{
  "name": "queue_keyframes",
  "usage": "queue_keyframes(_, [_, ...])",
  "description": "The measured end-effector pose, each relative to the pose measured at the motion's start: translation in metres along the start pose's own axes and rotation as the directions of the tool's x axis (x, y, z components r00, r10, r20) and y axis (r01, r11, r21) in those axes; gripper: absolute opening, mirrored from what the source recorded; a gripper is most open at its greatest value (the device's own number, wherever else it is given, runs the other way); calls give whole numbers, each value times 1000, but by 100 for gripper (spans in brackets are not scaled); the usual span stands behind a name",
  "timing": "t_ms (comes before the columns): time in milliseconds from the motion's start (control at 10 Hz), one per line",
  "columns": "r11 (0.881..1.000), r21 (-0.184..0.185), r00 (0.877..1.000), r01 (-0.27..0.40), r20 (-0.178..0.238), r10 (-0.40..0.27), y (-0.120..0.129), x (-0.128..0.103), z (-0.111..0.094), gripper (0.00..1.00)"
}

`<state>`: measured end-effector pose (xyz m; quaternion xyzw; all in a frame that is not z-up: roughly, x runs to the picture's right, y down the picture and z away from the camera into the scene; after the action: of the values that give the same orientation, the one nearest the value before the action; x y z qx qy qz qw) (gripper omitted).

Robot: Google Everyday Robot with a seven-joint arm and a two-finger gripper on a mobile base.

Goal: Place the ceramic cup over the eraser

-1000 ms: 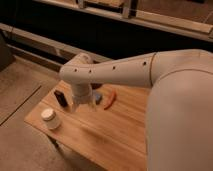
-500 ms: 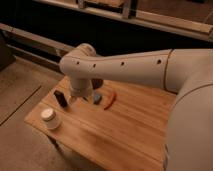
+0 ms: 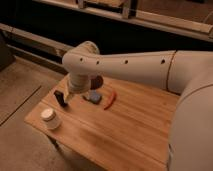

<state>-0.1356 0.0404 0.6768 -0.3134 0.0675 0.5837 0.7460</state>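
White gripper [image 3: 73, 95] hovering just beside the small black rectangular eraser [image 3: 61, 98], jaws spread wide, gripping nothing, small white cylindrical ceramic cup [image 3: 50, 119] standing near the eraser

Single white arm [image 3: 192, 125] entering from the right edge and lower right corner, where its broad, rounded upper segment fills the frame. A long cylindrical forearm link [image 3: 135, 65], marked by a row of small dark holes, extends leftward to a bulbous wrist joint [image 3: 82, 57] left of centre, where the arm turns downward. The gripper [image 3: 74, 95] hangs directly beneath this joint, pointing down and largely masked by the wrist housing, its jaws parted and holding nothing.
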Motion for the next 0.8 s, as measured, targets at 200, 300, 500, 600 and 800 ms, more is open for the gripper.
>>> queue_keyframes(200, [998, -46, 999, 30, -10, -31, -4, -9, 7, 65])
queue_keyframes(300, [998, -50, 999, 40, -17, -41, -7, -13, 10, 65])
queue_keyframes(500, [995, -43, 995, 90, -34, -92, -8, -29, 16, 65])
queue_keyframes(600, [993, -33, 993, 111, -42, -113, -6, -34, 17, 65])
queue_keyframes(800, [990, -22, 989, 137, -51, -138, 0, -38, 17, 65])
